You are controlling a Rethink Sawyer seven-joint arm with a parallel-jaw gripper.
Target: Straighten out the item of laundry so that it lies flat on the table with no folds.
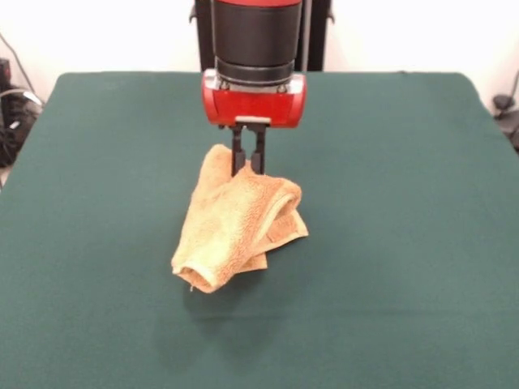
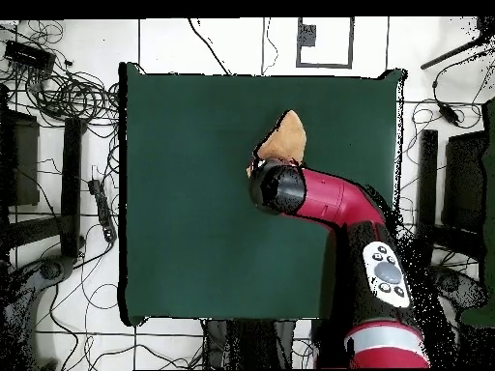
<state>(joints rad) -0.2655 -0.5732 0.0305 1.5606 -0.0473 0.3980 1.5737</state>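
The golden-orange towel is bunched and folded over itself above the middle of the dark green table. My gripper comes straight down from the red wrist, its two black fingers close together and pinched on the towel's top fold. The towel hangs from it, with a shadow on the cloth below its low end. In the overhead view the towel sticks out beyond the arm's round black head, which hides the gripper, above the table.
The red arm reaches in over the table's right half in the overhead view. Cables and dark equipment lie on the floor around the table's edges.
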